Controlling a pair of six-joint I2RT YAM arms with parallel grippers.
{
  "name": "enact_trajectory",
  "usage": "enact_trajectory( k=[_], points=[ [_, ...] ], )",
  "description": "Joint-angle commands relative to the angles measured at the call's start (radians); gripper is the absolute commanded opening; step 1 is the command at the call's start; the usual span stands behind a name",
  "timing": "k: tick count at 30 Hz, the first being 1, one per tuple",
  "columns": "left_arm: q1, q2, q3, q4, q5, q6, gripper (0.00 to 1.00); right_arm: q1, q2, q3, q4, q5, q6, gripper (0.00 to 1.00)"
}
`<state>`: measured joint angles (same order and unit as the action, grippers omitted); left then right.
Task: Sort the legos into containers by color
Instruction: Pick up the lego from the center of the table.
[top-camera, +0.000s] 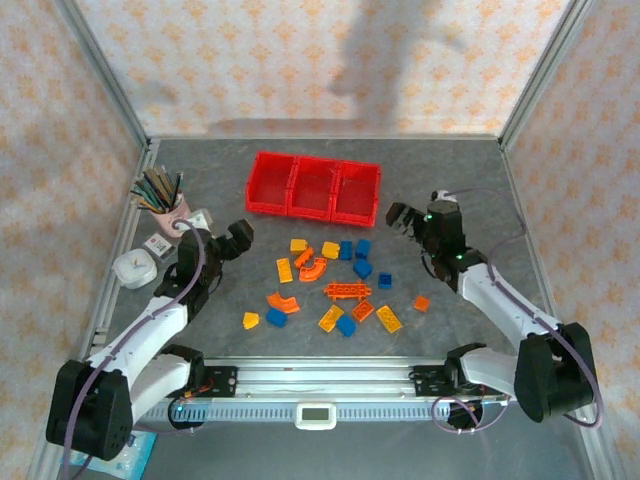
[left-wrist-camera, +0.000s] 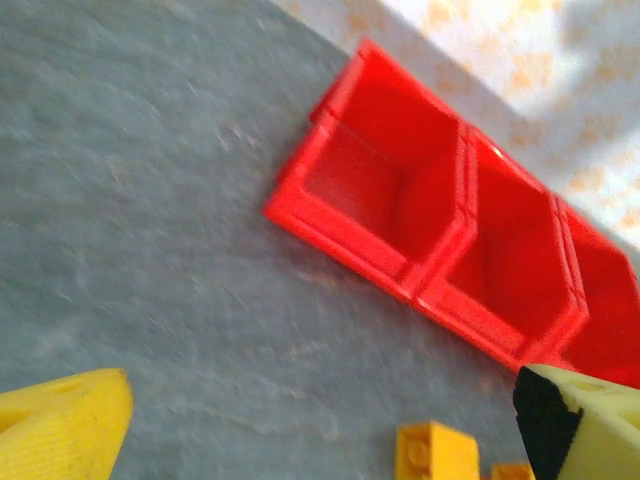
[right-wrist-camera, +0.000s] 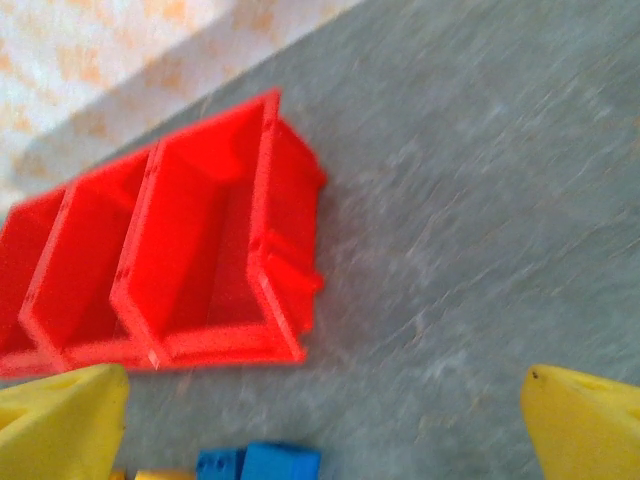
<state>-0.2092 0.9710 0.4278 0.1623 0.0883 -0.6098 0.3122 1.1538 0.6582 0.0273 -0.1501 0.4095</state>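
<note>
- Yellow fingertips (left-wrist-camera: 70, 420) of the left end effector (left-wrist-camera: 320, 415) sit at the bottom corners of the left wrist view, spread wide, holding nothing.
- Right end effector (right-wrist-camera: 325, 415) looks the same in its wrist view: pads far apart, wide, holding nothing.
- Top view: left end effector (top-camera: 238, 238) is left of the brick pile and right end effector (top-camera: 405, 220) is right of it. Both are above the grey surface (top-camera: 470, 175).
- Writing: small white display (top-camera: 316, 413) on the front rail, text too small to read.
- Two small printed cards (top-camera: 157, 243) beside the pencil cup, print unreadable.
- Containers (top-camera: 313, 187): three red bins joined in a row at the back centre of the surface. The wrist views show bare red floors, with no brick seen inside.
- Pink pencil cup (top-camera: 172, 208) at far left holds a bunch of pencils (top-camera: 160, 186), standing up.
- White rounded case (top-camera: 133, 268) lies near the cup, closed.
- Legos (top-camera: 330, 285) all lie loose on the surface in front of the containers, between the two arms, in yellow, orange and blue.
- Yellow brick (top-camera: 298, 244) and blue brick (top-camera: 363, 247) lie nearest the bins, apart from them.
- Orange ladder piece (top-camera: 347, 291) lies mid-pile, with an orange curved piece (top-camera: 313, 268) just behind it.
- Small orange brick (top-camera: 421, 302) sits alone at the right edge of the pile.
- Yellow brick (top-camera: 250, 320) and blue brick (top-camera: 276, 317) lie at the near left.
</note>
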Motion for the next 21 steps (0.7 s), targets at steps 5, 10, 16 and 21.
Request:
enact_trajectory(
  k=[5,10,16,21],
  points=[
    [-0.131,0.131,0.164,-0.199,0.024,-0.04,0.95,0.167,0.023,0.008,-0.101,0.0,0.126,1.0],
    [-0.208,0.313,0.307,-0.262,0.012,0.013,0.93,0.215,0.072,0.024,-0.093,-0.011,0.152,1.0],
    [-0.293,0.56,0.517,-0.404,-0.029,0.084,0.88,0.231,0.155,0.083,-0.101,-0.088,0.118,1.0],
    [-0.323,0.714,0.642,-0.494,-0.056,0.107,0.83,0.231,0.224,0.129,-0.121,-0.144,0.097,1.0]
  ],
)
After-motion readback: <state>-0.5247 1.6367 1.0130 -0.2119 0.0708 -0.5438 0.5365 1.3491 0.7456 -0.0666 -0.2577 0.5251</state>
